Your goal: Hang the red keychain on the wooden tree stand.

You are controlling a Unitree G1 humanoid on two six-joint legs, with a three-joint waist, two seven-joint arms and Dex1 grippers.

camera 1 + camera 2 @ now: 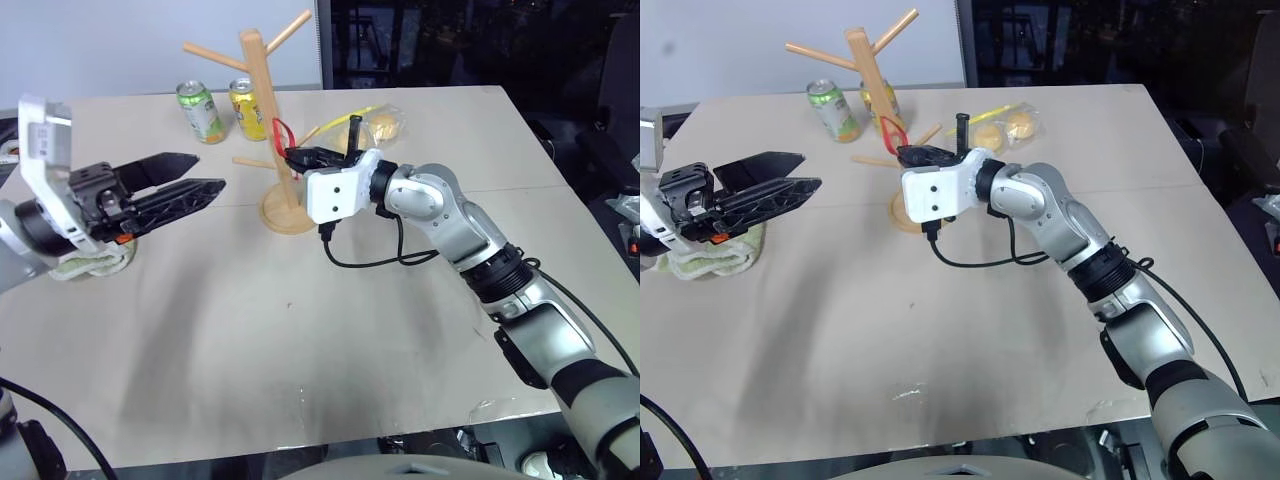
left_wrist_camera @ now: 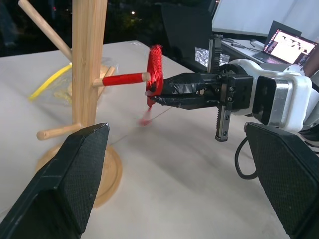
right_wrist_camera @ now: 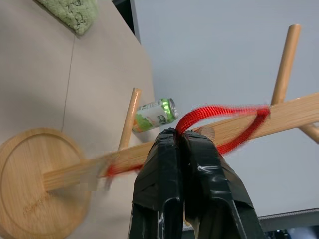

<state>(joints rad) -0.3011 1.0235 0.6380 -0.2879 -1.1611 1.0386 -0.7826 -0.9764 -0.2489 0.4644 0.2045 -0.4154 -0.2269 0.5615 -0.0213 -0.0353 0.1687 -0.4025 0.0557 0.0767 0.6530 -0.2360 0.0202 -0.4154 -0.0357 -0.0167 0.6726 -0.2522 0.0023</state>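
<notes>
While pinched in the right pincer [image 2: 155, 94], red keychain [image 2: 155, 67] — thin woven strap loop, beside wooden tree stand [image 2: 88, 74], left pincer [image 1: 205, 178] spread.

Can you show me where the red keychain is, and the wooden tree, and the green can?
red keychain [image 2: 156, 67]: left wrist view, on the red strap loop.
wooden tree stand [image 1: 262, 95]: left eye view, on the upright pole.
green can [image 1: 201, 112]: left eye view, on the can's side.

Silver right arm [image 1: 470, 235], white wrist, black cable.
</notes>
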